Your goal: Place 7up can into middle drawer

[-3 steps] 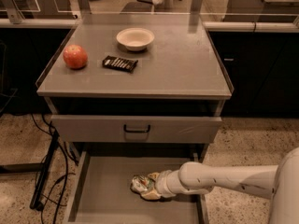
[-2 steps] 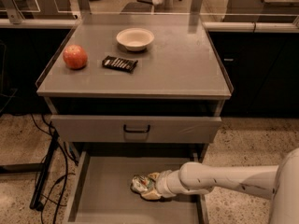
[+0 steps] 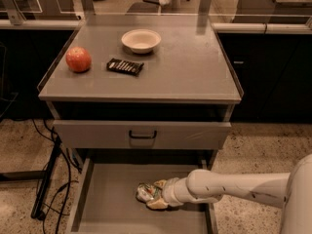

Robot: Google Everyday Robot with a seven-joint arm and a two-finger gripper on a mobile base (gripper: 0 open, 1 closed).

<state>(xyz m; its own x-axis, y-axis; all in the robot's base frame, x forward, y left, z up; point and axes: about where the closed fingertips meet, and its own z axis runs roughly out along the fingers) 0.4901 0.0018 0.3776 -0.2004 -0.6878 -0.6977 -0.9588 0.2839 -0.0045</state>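
Dim, warm overhead light lays a soft sheen on the worktop (image 3: 195,67) and deep shadow under it, while the open drawer (image 3: 112,201), where the tool (image 3: 154,195) releases the can (image 3: 145,191) near the middle, lies in muted half-light.

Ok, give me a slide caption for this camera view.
Robot's gripper releases crumpled silvery-green 7up can inside the open grey metal drawer.
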